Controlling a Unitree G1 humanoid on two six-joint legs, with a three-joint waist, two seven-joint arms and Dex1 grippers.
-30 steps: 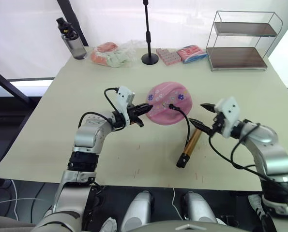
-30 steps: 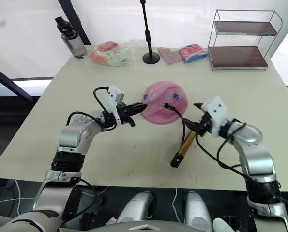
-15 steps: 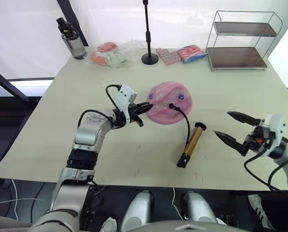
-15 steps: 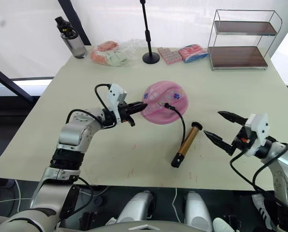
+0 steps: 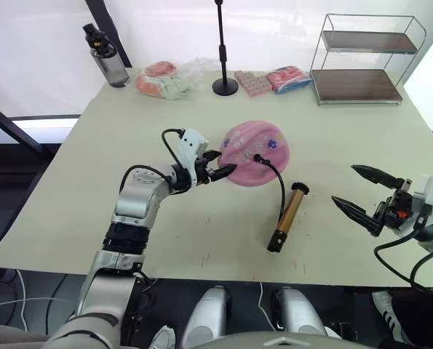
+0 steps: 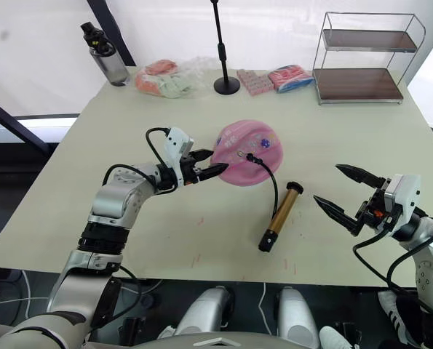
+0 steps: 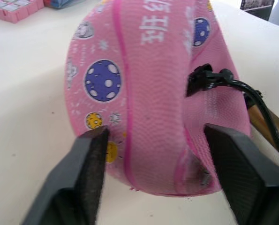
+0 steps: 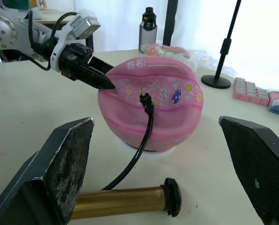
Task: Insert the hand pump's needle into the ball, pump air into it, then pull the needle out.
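Note:
The pink ball (image 5: 256, 154) rests mid-table, dented and soft-looking. The needle's black fitting (image 8: 145, 100) sits in the ball's top; the pin itself is hidden inside. A black hose (image 5: 281, 185) curves down to the hand pump (image 5: 289, 217), which lies flat on the table with its gold barrel free of both grippers. My left gripper (image 5: 225, 161) is open, and its fingers (image 7: 90, 159) straddle the ball's left edge. My right gripper (image 5: 343, 183) is open and holds nothing, well to the right of the pump near the table's right side.
At the back stand a black pole on a round base (image 5: 225, 89), a wire two-tier shelf (image 5: 362, 62), a dark bottle (image 5: 108, 62), a clear bag of snacks (image 5: 169, 81), a pink box (image 5: 252, 83) and a blue-red packet (image 5: 289, 78).
My left gripper has opened at the ball's left edge. My right gripper has drawn away from the pump's top end, out to the right.

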